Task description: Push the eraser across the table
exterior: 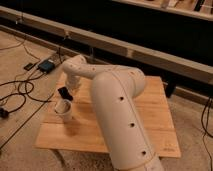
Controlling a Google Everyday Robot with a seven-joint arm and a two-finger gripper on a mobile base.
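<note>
Table point(150, 115): pale wooden top with boards running left to right, standing on a rough grey floor point(15, 50).
White cup point(63, 107): upright on the left part of the table, near the left edge. It is close to the arm's tip, just below it in the camera view.
Arm point(117, 110): thick and white. It rises from the bottom right, crosses the middle of the table, bends at an elbow near the far left corner and turns down toward the tabletop. Its bulk hides much of the table's centre and front.
Cables point(20, 95): dark loops on the floor left of the table, well apart from the cup.
Box point(47, 65): small and dark bluish, on the floor beyond the table's far left corner. A smaller dark flat thing point(29, 66) lies beside it.
Beam point(150, 52): long and pale, running across the background behind the table.
Gripper point(64, 93): a white shape at the arm's end, low over the table's left part and just above the cup. I cannot tell whether it touches the cup.
Gripper state: I cannot tell whether it is apart, together or clamped on anything.
Eraser: cannot be made out as a separate thing. The only dark shape on the tabletop is the one at the arm's tip.
</note>
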